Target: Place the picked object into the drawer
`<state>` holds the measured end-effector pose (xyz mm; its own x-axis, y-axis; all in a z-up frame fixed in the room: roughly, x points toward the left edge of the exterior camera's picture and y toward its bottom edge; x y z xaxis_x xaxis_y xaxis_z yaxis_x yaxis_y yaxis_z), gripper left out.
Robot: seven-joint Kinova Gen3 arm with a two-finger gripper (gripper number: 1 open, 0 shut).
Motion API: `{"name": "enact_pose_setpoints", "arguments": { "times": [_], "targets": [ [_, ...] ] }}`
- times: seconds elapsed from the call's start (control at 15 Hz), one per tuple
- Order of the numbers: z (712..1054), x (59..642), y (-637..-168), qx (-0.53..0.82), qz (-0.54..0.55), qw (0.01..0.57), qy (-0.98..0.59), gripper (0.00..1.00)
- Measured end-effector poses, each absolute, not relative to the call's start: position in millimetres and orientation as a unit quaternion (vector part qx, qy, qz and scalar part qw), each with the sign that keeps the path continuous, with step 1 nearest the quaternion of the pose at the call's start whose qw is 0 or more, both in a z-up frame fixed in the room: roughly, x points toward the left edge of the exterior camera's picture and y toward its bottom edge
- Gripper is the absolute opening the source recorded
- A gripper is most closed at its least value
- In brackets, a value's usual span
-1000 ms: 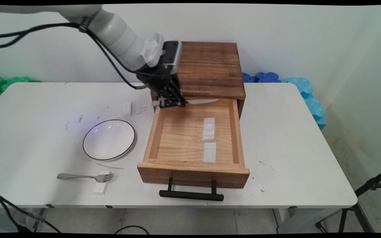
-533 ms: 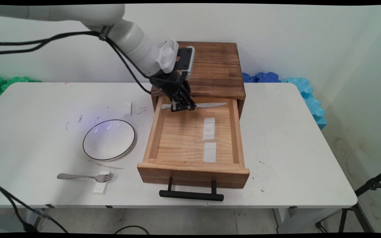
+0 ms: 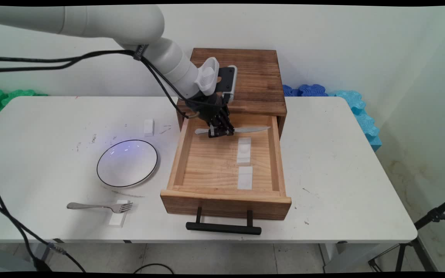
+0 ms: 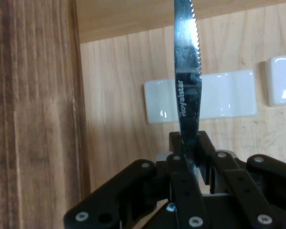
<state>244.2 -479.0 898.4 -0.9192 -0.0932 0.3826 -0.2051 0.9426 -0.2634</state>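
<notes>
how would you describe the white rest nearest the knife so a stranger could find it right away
Start at the open wooden drawer in the table's middle. Two white rests lie inside it, right of centre; it is the far one, just below the knife held in the claw. Unlike the flat nearer rest, it has a round dimple.

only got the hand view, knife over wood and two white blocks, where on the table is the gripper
Observer: The gripper holds the knife over the far end of an open drawer, pulled out of a wooden box.
Operator: anything else on the table
Observer: A plate lies left of the drawer, apart from it.
Operator: any other cutlery
Observer: A fork lies nearer than the plate, its tines on a white block.
</notes>
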Motion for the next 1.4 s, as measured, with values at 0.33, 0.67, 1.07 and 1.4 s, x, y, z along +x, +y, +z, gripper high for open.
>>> {"name": "enact_pose_setpoints", "arguments": {
  "times": [0.33,0.67,1.07,1.4],
  "targets": [
    [886,240,-483,0.082,0.148,0.184,-0.968,0.00],
    [874,238,-488,0.086,0.145,0.184,-0.968,0.00],
    [860,235,-492,0.089,0.138,0.183,-0.969,0.00],
    [850,233,-494,0.089,0.133,0.185,-0.970,0.00]
  ]
}}
